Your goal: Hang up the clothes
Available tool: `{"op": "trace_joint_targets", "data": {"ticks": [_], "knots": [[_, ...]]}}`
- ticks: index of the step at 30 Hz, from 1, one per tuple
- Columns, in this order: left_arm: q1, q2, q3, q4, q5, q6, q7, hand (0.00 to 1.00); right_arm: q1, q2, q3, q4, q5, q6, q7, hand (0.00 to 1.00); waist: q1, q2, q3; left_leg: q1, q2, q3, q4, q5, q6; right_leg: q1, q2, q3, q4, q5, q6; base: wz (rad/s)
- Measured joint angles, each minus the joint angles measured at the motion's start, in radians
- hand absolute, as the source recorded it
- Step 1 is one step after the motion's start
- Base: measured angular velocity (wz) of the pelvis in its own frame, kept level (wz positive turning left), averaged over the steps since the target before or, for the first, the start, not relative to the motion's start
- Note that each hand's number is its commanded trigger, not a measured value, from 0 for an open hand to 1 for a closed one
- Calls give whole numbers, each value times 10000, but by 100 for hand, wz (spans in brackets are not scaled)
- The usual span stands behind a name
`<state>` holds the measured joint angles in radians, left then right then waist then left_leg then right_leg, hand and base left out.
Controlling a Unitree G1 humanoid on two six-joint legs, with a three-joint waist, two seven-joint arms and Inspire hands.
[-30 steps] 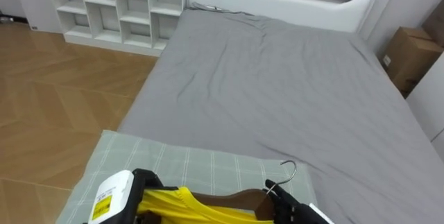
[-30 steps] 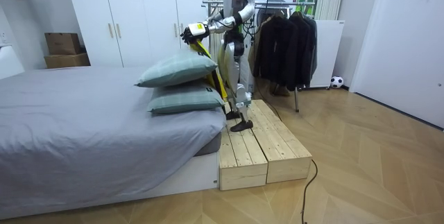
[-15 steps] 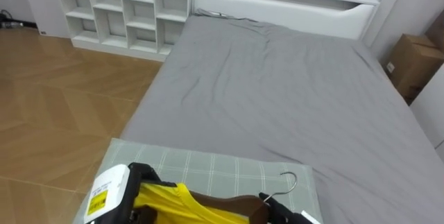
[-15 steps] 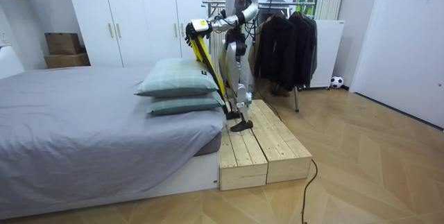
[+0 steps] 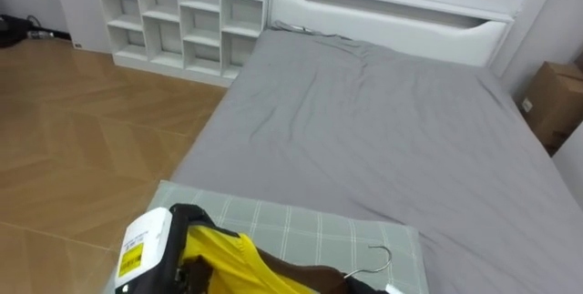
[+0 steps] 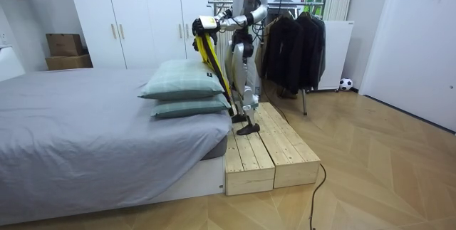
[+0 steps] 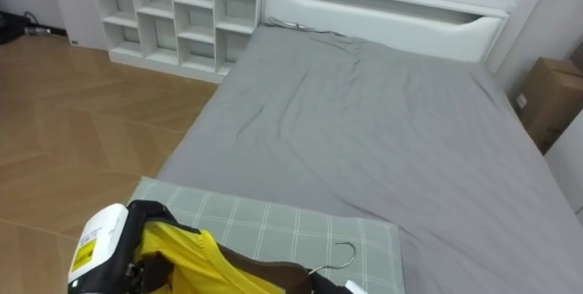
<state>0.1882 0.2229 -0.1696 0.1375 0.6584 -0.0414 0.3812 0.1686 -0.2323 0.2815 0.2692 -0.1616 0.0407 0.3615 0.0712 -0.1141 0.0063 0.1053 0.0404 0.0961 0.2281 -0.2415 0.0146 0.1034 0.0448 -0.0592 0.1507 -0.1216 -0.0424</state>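
Looking down through the left eye view, you find the yellow garment (image 5: 217, 250) at the bottom edge, draped on a brown wooden hanger (image 5: 299, 274); the hanger's metal hook (image 5: 375, 259) rises over the checked green pillow (image 5: 301, 228). Your left hand (image 5: 187, 217) sits at the lower left, its fingers curled over the garment's shoulder at the hanger's end, gripping the cloth; your right hand (image 5: 363, 286) shows as a dark sliver just below the hook, and you cannot tell its grasp. Beyond the pillow the grey bed (image 5: 364, 121) runs up to a white headboard (image 5: 392, 21); white cube shelves (image 5: 182, 12) stand to its left and a cardboard box (image 5: 557, 103) to its right.

In the room view, you stand on a wooden platform (image 6: 271, 152) beside the bed, facing it, arms held out above the pillows; the checked green pillow lies on a second pillow (image 6: 189, 106). The garment hangs from your raised left hand, trailing down beside the pillows' end on the room view's right; dark coats (image 6: 292, 48) hang behind you, and white wardrobes (image 6: 135, 16) line the far wall.
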Motion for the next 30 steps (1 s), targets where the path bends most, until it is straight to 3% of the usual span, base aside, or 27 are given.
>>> {"op": "trace_joint_targets", "data": {"ticks": [10,20,30], "knots": [[-5,-121,73,0,-6,369,-25,100,-141,296,53,5,-65,460,-8,0,1,-23,22,-149,-16,-45,136,-48,21,-48,-12,-3,-19,-15,-8,1],[-3,-167,62,0,-4,407,-17,100,-145,461,8,156,49,477,-115,0,4,137,132,-74,-8,-52,80,-48,21,2,-8,-17,-14,-15,-8,0],[0,-355,49,0,-10,407,0,100,-158,613,0,392,52,479,-214,0,-87,147,116,-67,-9,-8,100,-47,22,3,-7,25,-7,-15,-8,0]]}}
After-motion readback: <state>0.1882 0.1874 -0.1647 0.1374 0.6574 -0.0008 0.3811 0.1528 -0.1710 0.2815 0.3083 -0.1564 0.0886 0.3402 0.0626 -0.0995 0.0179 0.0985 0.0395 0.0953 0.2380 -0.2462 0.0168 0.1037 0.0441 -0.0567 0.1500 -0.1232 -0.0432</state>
